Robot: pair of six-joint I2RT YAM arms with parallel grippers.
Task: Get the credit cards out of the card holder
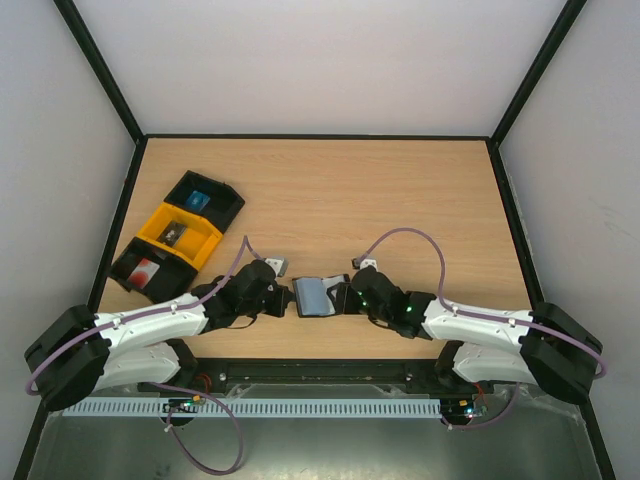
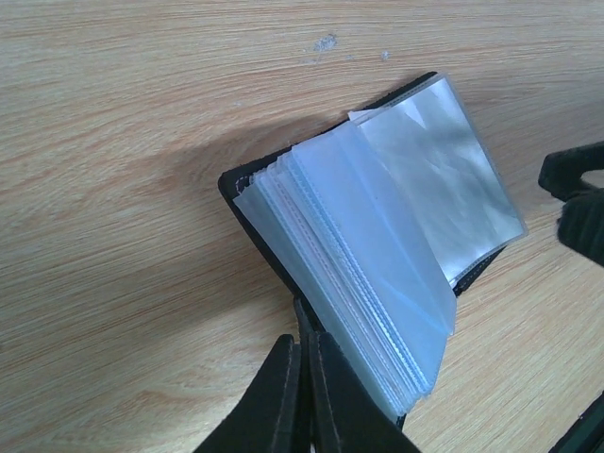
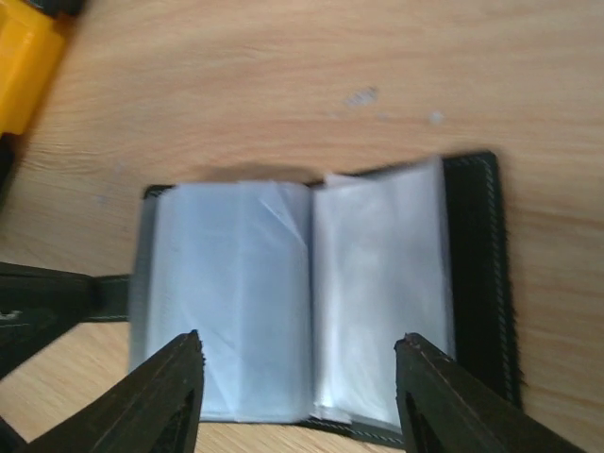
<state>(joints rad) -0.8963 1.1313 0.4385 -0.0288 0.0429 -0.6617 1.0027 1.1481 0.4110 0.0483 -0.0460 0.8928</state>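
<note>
So, 3 credit cards (image 1: 198, 201) already sit in the trays (image 1: 205, 243) by the desk's (image 1: 400, 200) left edge. Left tool (image 2: 304, 359) is pinched tight on the card holder (image 2: 377, 255), which lies open mid near edge. Its sleeves (image 3: 236, 293) look empty, so probably little left. Right tool (image 3: 300, 344) hovers half-wide over them, holding nothing.

Closed fingers (image 2: 276, 401) pinch the open card holder (image 2: 242, 200) — clear sleeves (image 2: 382, 250) fanned.
</note>
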